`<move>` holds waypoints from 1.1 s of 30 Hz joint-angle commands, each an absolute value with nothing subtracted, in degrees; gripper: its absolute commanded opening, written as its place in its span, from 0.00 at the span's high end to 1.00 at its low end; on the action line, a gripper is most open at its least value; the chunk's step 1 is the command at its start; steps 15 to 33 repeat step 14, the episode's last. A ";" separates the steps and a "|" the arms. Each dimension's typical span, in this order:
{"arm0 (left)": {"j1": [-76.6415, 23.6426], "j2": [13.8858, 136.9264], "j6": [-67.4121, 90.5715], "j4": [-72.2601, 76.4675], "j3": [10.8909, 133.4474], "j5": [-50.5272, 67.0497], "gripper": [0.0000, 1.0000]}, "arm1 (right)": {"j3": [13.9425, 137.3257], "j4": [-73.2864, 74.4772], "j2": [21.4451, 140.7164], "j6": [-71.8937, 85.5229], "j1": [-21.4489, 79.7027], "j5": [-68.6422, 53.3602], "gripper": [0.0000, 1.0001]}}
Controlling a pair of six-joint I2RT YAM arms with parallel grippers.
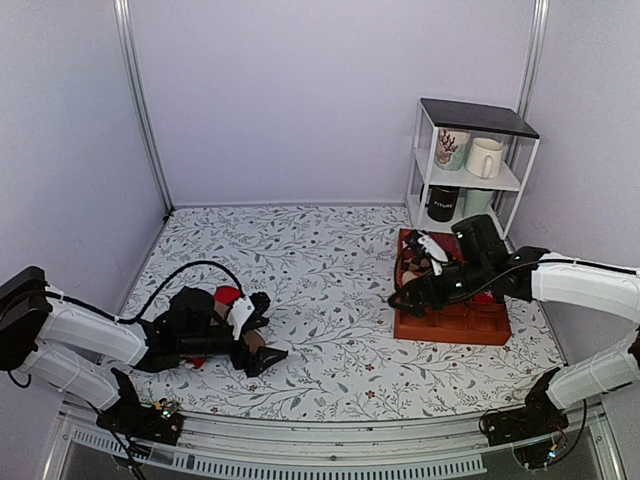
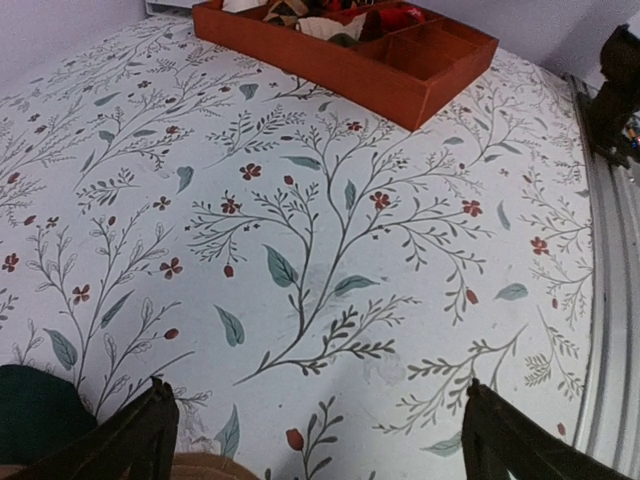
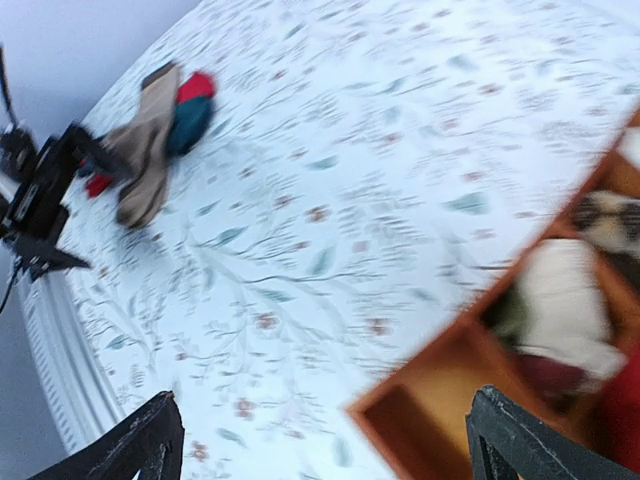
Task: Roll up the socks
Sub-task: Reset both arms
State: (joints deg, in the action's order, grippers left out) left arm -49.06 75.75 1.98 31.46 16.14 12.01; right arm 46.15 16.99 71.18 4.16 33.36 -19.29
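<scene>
The red socks (image 1: 228, 295) lie partly hidden in a small pile under my left arm at the near left of the table. In the right wrist view the red socks (image 3: 197, 86) show at the top of that pile, beside a tan-brown sock (image 3: 148, 145) and a dark green sock (image 3: 187, 122). My left gripper (image 1: 268, 330) is open just right of the pile, low over the table. In its own view the left gripper (image 2: 320, 440) frames bare cloth, with the tan-brown sock (image 2: 200, 468) at the bottom edge. My right gripper (image 1: 400, 298) is open and empty over the tray's near left corner; the right wrist view (image 3: 330, 450) is blurred.
An orange compartment tray (image 1: 450, 335) with several other socks stands at the right; it also shows in the left wrist view (image 2: 330, 65) and the right wrist view (image 3: 440, 400). A white shelf (image 1: 470, 160) with mugs stands at the back right. Floral cloth covers the table.
</scene>
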 commanded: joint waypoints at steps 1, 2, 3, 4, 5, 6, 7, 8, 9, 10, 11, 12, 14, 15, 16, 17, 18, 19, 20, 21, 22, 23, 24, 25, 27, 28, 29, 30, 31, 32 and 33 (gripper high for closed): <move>-47.76 74.62 2.70 34.90 14.68 8.76 0.00 | 44.17 7.31 77.27 12.58 41.48 -20.51 0.00; -47.76 74.50 2.83 35.40 14.26 8.86 0.01 | 43.90 5.66 78.42 12.77 43.86 -19.57 0.00; -47.73 74.41 3.05 36.04 13.85 8.95 0.01 | 43.94 4.33 79.51 12.63 45.97 -18.46 0.00; -47.77 74.30 3.29 36.62 13.44 8.97 0.01 | 43.99 3.23 80.58 12.54 47.58 -17.47 0.00; -47.78 74.19 3.41 37.05 13.12 8.97 0.01 | 44.10 2.03 81.54 12.65 49.00 -16.45 0.00; -47.73 74.04 3.50 37.32 12.90 8.98 0.00 | 44.18 1.08 82.55 12.93 50.07 -15.60 0.00; -47.76 73.82 3.59 37.26 12.84 8.90 0.01 | 44.39 0.33 83.03 12.92 51.14 -14.65 0.00; -47.74 73.46 3.58 37.15 12.82 8.78 0.00 | 44.42 -0.62 83.25 12.56 52.15 -13.16 0.00; -47.79 73.13 3.53 37.05 12.68 8.65 0.00 | 44.20 -1.48 83.28 12.30 52.76 -12.08 0.00; -47.74 72.82 3.52 37.04 12.55 8.30 0.00 | 44.07 -2.00 83.32 12.15 52.85 -11.86 0.00; -47.74 72.44 3.52 37.01 12.39 7.96 0.00 | 44.07 -2.32 83.24 12.12 52.96 -11.96 0.00; -47.75 72.05 3.52 36.89 12.21 7.52 0.00 | 43.92 -2.70 83.00 12.02 52.94 -12.04 0.00; -47.75 71.29 3.94 36.59 12.13 6.30 0.00 | 43.35 -3.05 82.24 11.36 52.98 -10.58 0.00; -47.75 71.29 3.94 36.59 12.13 6.30 0.00 | 43.35 -3.05 82.24 11.36 52.98 -10.58 0.00; -47.75 71.29 3.94 36.59 12.13 6.30 0.00 | 43.35 -3.05 82.24 11.36 52.98 -10.58 0.00; -47.75 71.29 3.94 36.59 12.13 6.30 0.00 | 43.35 -3.05 82.24 11.36 52.98 -10.58 0.00; -47.75 71.29 3.94 36.59 12.13 6.30 0.00 | 43.35 -3.05 82.24 11.36 52.98 -10.58 0.00; -47.75 71.29 3.94 36.59 12.13 6.30 0.00 | 43.35 -3.05 82.24 11.36 52.98 -10.58 0.00; -47.75 71.29 3.94 36.59 12.13 6.30 0.00 | 43.35 -3.05 82.24 11.36 52.98 -10.58 0.00; -47.75 71.29 3.94 36.59 12.13 6.30 0.00 | 43.35 -3.05 82.24 11.36 52.98 -10.58 0.00; -47.75 71.29 3.94 36.59 12.13 6.30 0.00 | 43.35 -3.05 82.24 11.36 52.98 -10.58 0.00; -47.75 71.29 3.94 36.59 12.13 6.30 0.00 | 43.35 -3.05 82.24 11.36 52.98 -10.58 0.00; -47.75 71.29 3.94 36.59 12.13 6.30 0.00 | 43.35 -3.05 82.24 11.36 52.98 -10.58 0.00; -47.75 71.29 3.94 36.59 12.13 6.30 0.00 | 43.35 -3.05 82.24 11.36 52.98 -10.58 0.00; -47.75 71.29 3.94 36.59 12.13 6.30 0.00 | 43.35 -3.05 82.24 11.36 52.98 -10.58 0.00; -47.75 71.29 3.94 36.59 12.13 6.30 0.00 | 43.35 -3.05 82.24 11.36 52.98 -10.58 0.00; -47.75 71.29 3.94 36.59 12.13 6.30 0.00 | 43.35 -3.05 82.24 11.36 52.98 -10.58 0.00; -47.75 71.29 3.94 36.59 12.13 6.30 0.00 | 43.35 -3.05 82.24 11.36 52.98 -10.58 0.00; -47.75 71.29 3.94 36.59 12.13 6.30 0.00 | 43.35 -3.05 82.24 11.36 52.98 -10.58 0.00; -47.75 71.29 3.94 36.59 12.13 6.30 0.00 | 43.35 -3.05 82.24 11.36 52.98 -10.58 0.00; -47.75 71.29 3.94 36.59 12.13 6.30 0.00 | 43.35 -3.05 82.24 11.36 52.98 -10.58 0.00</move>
